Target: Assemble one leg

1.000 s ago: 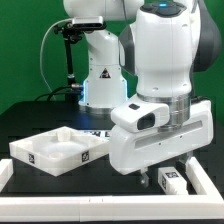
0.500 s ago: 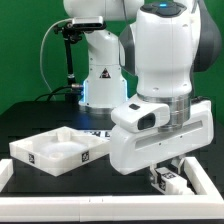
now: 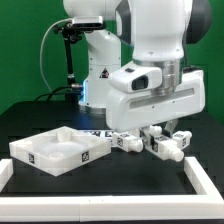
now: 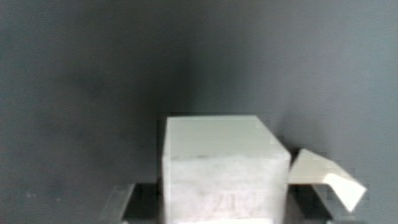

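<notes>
My gripper [image 3: 163, 139] is shut on a leg [image 3: 169, 149], a stubby white block with black-and-white tags, and holds it above the black table at the exterior view's right. In the wrist view the leg [image 4: 222, 160] fills the gap between my dark fingers [image 4: 146, 200]. A second leg [image 3: 124, 141] lies on the table just to the exterior view's left of the held one. Another white piece [image 3: 183, 135] shows behind my gripper. A white piece [image 4: 324, 168] also lies beside the held leg in the wrist view.
The large white square rimmed panel [image 3: 40, 157] lies on the table at the exterior view's left. A white rail [image 3: 206, 184] runs along the table's front right and another [image 3: 4, 174] at the front left. The robot's base [image 3: 100, 75] stands behind.
My arm has risen and moved back from the table's front right. The leg has come up off the table in my fingers.
</notes>
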`<action>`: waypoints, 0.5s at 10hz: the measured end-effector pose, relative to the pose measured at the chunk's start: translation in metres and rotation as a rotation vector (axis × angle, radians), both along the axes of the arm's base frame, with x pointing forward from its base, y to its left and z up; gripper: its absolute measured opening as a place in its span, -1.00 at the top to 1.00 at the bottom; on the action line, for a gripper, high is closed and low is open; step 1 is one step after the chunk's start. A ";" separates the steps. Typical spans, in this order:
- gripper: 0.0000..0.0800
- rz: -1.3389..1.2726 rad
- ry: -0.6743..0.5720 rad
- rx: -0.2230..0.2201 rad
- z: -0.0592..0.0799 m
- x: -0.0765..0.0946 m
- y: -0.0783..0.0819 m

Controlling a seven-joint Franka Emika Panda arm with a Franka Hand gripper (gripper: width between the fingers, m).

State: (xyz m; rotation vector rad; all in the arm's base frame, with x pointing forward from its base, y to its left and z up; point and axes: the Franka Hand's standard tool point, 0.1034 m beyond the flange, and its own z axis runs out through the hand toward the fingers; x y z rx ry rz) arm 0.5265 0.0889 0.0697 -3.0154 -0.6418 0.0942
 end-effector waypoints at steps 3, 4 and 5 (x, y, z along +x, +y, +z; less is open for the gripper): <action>0.29 -0.030 -0.004 -0.001 0.000 0.005 0.003; 0.29 -0.030 -0.004 -0.001 0.000 0.005 0.003; 0.29 -0.039 -0.004 -0.002 0.000 0.003 0.004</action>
